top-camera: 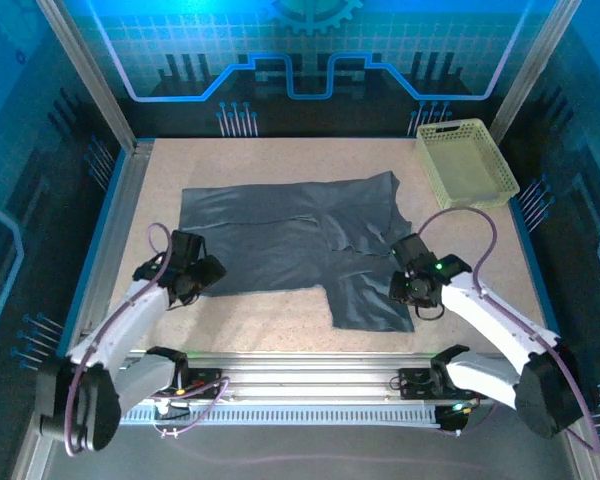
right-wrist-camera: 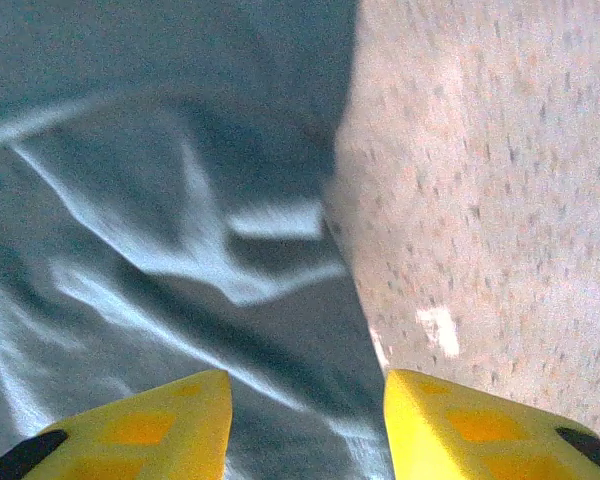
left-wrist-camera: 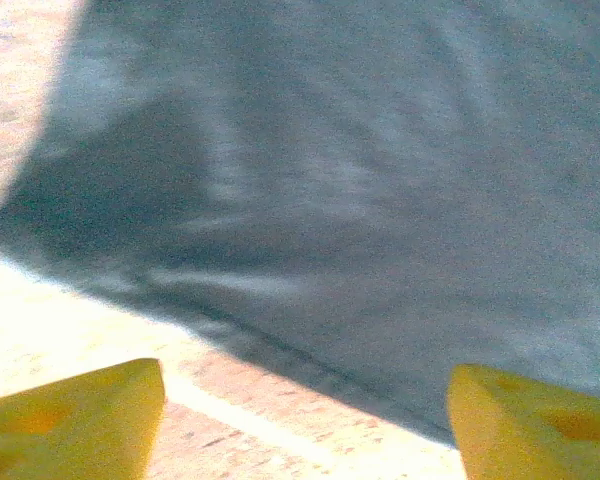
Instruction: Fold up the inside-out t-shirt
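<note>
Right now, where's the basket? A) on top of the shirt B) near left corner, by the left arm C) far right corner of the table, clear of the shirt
C: the basket sits at the far right corner of the table, with bare surface between it and the t-shirt.

The left arm (top-camera: pixel 130 312) stretches forward from its base with the wrist tipped down, its jaws parted wide and the yellow fingertips (left-wrist-camera: pixel 75 425) well apart. The right arm (top-camera: pixel 495 318) reaches forward likewise, its jaws parted more narrowly, its own fingertips (right-wrist-camera: pixel 140 425) angled downward.
</note>
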You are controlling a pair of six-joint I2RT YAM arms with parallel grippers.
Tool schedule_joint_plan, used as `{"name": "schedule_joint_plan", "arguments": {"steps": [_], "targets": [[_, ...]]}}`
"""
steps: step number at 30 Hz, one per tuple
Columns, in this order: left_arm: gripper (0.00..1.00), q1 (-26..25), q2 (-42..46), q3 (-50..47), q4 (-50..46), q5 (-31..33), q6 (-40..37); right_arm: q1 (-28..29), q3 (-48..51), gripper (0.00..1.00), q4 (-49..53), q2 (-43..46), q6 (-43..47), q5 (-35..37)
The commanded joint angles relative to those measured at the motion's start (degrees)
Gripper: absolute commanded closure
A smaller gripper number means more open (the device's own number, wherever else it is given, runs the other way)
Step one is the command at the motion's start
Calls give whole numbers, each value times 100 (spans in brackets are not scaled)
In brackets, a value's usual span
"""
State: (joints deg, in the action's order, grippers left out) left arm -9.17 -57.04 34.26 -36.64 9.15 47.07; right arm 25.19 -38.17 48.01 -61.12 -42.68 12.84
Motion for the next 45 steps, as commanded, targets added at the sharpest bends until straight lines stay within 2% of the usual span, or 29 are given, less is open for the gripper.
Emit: {"name": "schedule_joint_plan", "arguments": {"steps": [1,3,6,9,11,13,20,25,28,32,39,45], "targets": [[17,55,484,-124,-802,975,557,100,375,54,235,320,-701,-251],[17,459,454,-205,-711,818,522,100,515,54,122,452,-748,-274],[17,1259,150,-446,-236,39,357,101,548,54,50,500,-695,-268],[19,1527,-195,-489,95,-113,244,99,589,53,45,487,-655,-184],[24,1617,-338,-532,432,-333,181,100,664,53,-5,512,-662,-198],[35,1682,-446,-543,765,-591,106,99,760,53,-142,550,-646,-292],[40,1717,-799,-473,858,-379,183,100,822,53,-275,584,-561,-322],[38,1732,-1012,-403,640,-132,214,88,772,52,-263,540,-526,-247],[50,1800,-1170,-386,843,-189,142,85,733,52,-248,493,-539,-228],[59,1878,-1406,-334,1058,-137,80,79,702,51,-88,493,-578,-101],[85,2062,-1611,-335,1339,-165,-51,78,730,49,165,494,-791,-85],[97,2186,-1603,-306,1415,-230,-138,144,794,50,199,529,-971,-148]]}}
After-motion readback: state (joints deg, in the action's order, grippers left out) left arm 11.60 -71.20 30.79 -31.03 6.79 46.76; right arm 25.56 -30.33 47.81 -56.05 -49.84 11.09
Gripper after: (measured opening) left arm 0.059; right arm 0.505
